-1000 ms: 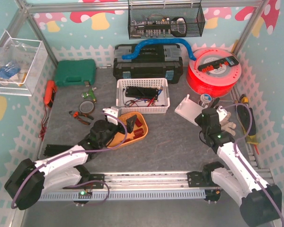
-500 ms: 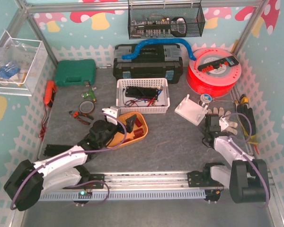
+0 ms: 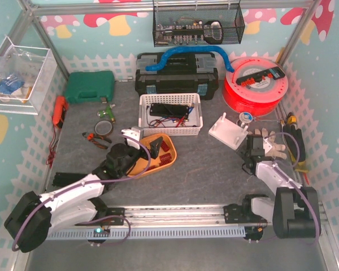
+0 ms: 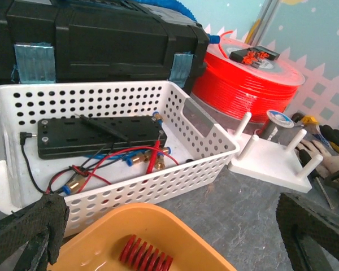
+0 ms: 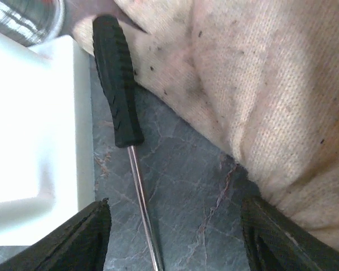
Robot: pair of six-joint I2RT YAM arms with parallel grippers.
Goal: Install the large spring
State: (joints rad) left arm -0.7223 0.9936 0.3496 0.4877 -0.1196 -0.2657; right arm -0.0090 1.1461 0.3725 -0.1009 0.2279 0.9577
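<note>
A red coil spring (image 4: pixel 146 257) lies in the orange tray (image 4: pixel 175 226); in the top view the tray (image 3: pixel 150 164) holds several red springs (image 3: pixel 166 153). I cannot tell which one is the large spring. My left gripper (image 3: pixel 147 144) (image 4: pixel 172 231) hovers open over the tray's far part with nothing in it. A white peg stand (image 3: pixel 229 131) (image 4: pixel 271 166) sits to the right. My right gripper (image 3: pixel 253 148) (image 5: pixel 181 237) is low over the table between the stand and a glove (image 3: pixel 269 144). It is open, and a black-handled screwdriver (image 5: pixel 118 90) lies on the table between its fingers.
A white perforated basket (image 3: pixel 170 114) with cables stands behind the tray, with a black toolbox (image 3: pixel 177 76) and a red filament spool (image 3: pixel 255 84) further back. Pliers and a tape roll (image 3: pixel 101 129) lie at the left. Hand tools (image 3: pixel 294 141) lie along the right frame rail.
The right arm has folded down and lowered its gripper to the table by the glove. Its jaws have gone from shut to open. The left arm has not moved.
</note>
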